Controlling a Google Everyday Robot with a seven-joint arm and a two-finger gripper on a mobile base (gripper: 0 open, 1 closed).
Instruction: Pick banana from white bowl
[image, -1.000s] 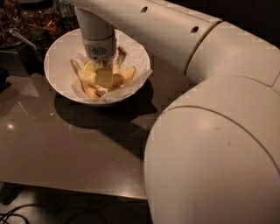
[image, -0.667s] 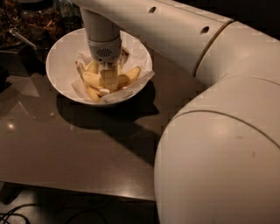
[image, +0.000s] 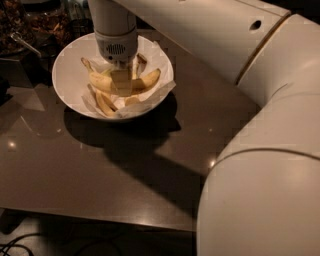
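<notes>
The white bowl (image: 64, 75) lined with crumpled white paper stands at the back left of the dark table. The long yellow banana (image: 147, 80) lies across the bowl, its thin stem pointing to the back left. My gripper (image: 122, 89) reaches down from above into the bowl's middle. Its fingers (image: 121, 80) are closed on the banana's middle, and the banana looks slightly raised above the paper. Two shorter bananas (image: 104, 103) lie under it at the front of the bowl.
My white arm (image: 260, 130) fills the right side and crosses above the bowl. Dark containers with a utensil (image: 22, 42) stand at the back left. The glossy brown table (image: 100, 170) reaches its front edge near the bottom.
The gripper has come up somewhat from deep in the bowl, and the long banana now shows whole across the bowl, held at its middle.
</notes>
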